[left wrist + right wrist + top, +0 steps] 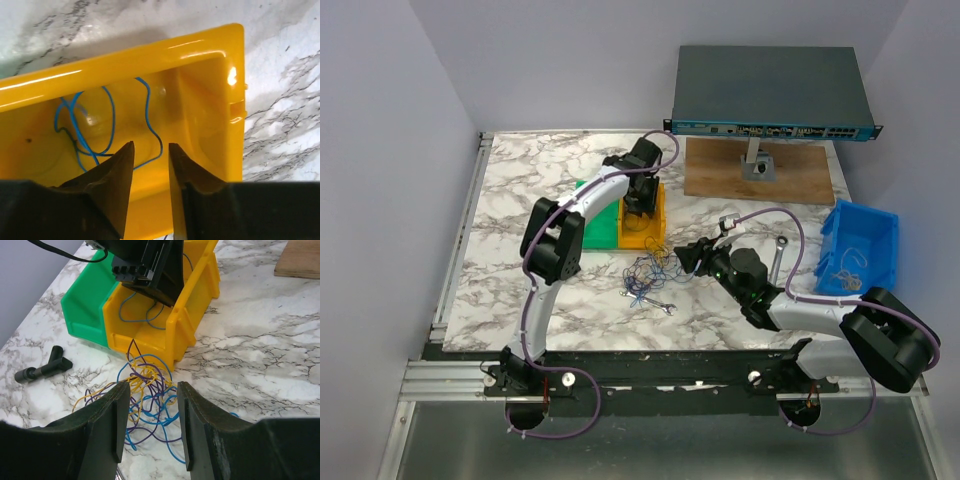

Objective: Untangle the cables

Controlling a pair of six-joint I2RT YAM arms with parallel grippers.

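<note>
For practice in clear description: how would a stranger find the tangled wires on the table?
On the marble table, find the yellow bin beside the green bin. The tangle lies on the marble just outside it: blue, purple and yellow strands knotted, unlike the few loose blue wires inside.

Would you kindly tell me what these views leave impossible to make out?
Green bin interior: right wrist view shows only part of it; the left arm overlaps it from above.
Blue bin contents: top view, too small.
Cables, near end: right wrist view, behind the right end effector's fingers.
</note>
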